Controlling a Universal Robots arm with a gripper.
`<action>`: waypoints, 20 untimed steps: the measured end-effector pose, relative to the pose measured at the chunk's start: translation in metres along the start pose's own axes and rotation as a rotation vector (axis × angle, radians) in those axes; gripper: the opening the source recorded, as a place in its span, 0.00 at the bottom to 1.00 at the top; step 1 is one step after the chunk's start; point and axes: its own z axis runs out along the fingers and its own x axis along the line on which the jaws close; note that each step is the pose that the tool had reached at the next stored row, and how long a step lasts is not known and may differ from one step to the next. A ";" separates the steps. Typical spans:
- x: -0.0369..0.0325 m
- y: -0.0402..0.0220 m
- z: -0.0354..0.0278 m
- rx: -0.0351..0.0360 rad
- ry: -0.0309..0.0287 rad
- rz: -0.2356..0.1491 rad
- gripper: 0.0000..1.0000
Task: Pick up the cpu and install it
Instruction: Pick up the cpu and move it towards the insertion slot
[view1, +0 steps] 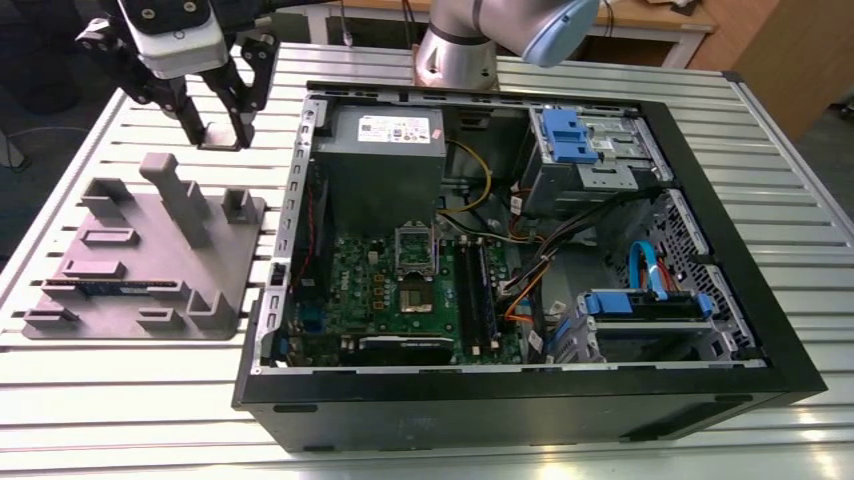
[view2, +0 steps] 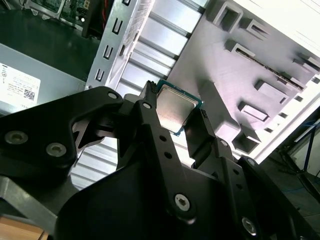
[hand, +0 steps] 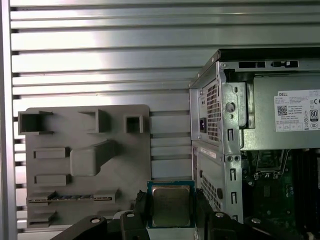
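Observation:
The cpu (hand: 171, 205), a small square chip with a silvery top and greenish rim, sits clamped between the black fingers of my gripper (hand: 171, 212) in both wrist views, where it also appears as the cpu (view2: 176, 106) in the gripper (view2: 175, 111). In the exterior view the gripper (view1: 218, 135) hangs at the back left, above the far edge of the grey fixture plate (view1: 134, 260) and to the left of the open computer case (view1: 534, 400). The motherboard (view1: 367, 280) lies in the case, and its socket (view1: 415, 298) has its metal frame (view1: 415, 248) raised.
The grey fixture plate (hand: 85, 165) has several raised holders, and a memory stick (hand: 70, 197) lies in one slot. Inside the case are a grey power supply (view1: 380, 150), drive bays with blue clips (view1: 574, 135) and loose cables (view1: 534, 260). Everything rests on a slatted metal table (view1: 120, 400).

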 end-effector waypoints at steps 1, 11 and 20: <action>-0.0010 0.0001 0.0000 0.0000 0.0000 0.000 0.47; -0.0117 0.0007 0.0003 0.0001 0.0000 0.000 0.47; -0.0238 0.0013 0.0007 0.0000 0.0000 0.000 0.47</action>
